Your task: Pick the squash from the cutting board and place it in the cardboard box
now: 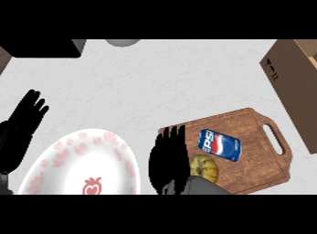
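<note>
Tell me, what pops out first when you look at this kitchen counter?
The blue can pops out first, lying on the wooden board at lower right, with the yellow squash right beside it. The right hand reaches over the board's left edge, close to the squash, fingers straight. A big white plate with red marks sits at lower left, and the box stands at the right edge.

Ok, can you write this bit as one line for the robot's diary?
right hand: open, beside squash | squash: on cutting board near can | left hand: resting | box: waiting
</note>
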